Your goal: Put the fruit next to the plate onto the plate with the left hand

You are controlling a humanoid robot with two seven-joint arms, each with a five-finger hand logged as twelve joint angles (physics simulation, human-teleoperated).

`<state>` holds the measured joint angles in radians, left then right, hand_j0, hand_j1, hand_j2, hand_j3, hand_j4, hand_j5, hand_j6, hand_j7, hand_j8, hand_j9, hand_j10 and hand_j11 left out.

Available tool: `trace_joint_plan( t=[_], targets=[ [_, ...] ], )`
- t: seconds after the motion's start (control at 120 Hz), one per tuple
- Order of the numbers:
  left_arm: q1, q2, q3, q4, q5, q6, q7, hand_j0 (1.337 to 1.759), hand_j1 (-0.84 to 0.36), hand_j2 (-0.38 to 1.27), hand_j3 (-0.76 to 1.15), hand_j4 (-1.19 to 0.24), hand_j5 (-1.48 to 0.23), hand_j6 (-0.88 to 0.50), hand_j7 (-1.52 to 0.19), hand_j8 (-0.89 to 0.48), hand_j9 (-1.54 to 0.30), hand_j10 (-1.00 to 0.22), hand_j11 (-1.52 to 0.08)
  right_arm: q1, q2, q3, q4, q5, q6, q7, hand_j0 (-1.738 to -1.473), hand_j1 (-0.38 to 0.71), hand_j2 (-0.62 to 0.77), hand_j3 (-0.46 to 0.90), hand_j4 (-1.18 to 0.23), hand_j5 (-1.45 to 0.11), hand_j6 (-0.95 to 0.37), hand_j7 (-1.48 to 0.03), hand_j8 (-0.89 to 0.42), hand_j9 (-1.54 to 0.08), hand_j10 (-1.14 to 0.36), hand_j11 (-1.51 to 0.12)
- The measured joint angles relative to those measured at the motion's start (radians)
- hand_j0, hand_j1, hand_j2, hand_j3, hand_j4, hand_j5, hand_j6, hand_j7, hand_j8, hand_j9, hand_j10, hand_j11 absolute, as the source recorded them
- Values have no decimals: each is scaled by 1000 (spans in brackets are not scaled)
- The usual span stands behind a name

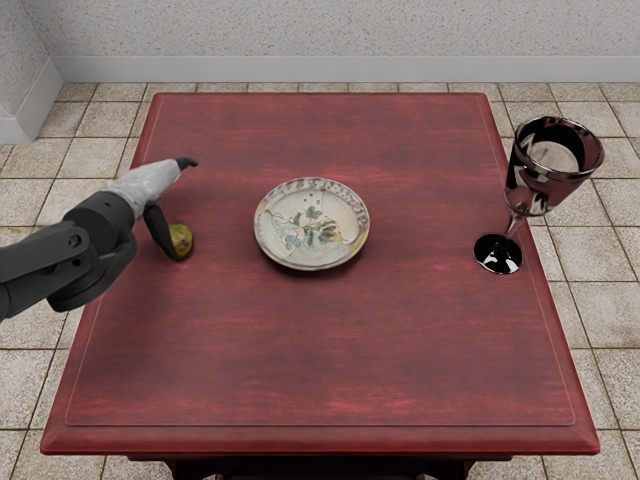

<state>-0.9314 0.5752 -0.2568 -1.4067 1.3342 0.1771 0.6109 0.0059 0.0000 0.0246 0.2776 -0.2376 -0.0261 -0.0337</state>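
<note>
Hovering spread left hand beside fruit

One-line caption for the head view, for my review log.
Left robot hand poised at the small green fruit left of the patterned plate; wine glass stands near the red table's right edge.

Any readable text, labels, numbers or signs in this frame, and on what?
None. The plate carries only a painted floral pattern and rim marks too small to read as letters.
The glass, fruit and table bear no writing.
</note>
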Motion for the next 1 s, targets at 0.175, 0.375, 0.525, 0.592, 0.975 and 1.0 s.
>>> trace_joint_plan(
  t=[0.175,0.375,0.525,0.592,0.975,1.0],
  targets=[
    [2,0,28,0,6,2,0,1658,37,209,0,-222,-298,-224,-298,-224,-299,-222,-300,0,0,0,0,0,0,0,-1658,-349,0,0,0,0,0,0,0,0,0,0],
    [0,0,44,1,4,2,0,1657,-4,178,0,-305,-412,-307,-411,-308,-411,-306,-411,0,0,0,0,0,0,0,-1658,-349,0,0,0,0,0,0,0,0,0,0],
    [-2,0,52,3,1,1,0,1657,-80,121,0,-381,-508,-383,-508,-382,-509,-381,-509,0,0,0,0,0,0,0,-1658,-349,0,0,0,0,0,0,0,0,0,0],
    [-3,0,54,4,0,0,0,1657,-119,112,0,-412,-546,-413,-546,-413,-547,-411,-547,0,0,0,0,0,0,0,-1658,-349,0,0,0,0,0,0,0,0,0,0],
    [0,-3,61,5,-2,-3,0,1657,-238,148,0,-536,-660,-507,-673,-512,-681,-524,-680,0,0,0,0,0,0,0,-1658,-349,0,0,0,0,0,0,0,0,0,0],
    [0,-3,62,5,-1,-2,0,1656,-238,139,0,-543,-658,-507,-676,-512,-686,-528,-685,0,0,0,0,0,0,0,-1658,-349,0,0,0,0,0,0,0,0,0,0]
  ],
)
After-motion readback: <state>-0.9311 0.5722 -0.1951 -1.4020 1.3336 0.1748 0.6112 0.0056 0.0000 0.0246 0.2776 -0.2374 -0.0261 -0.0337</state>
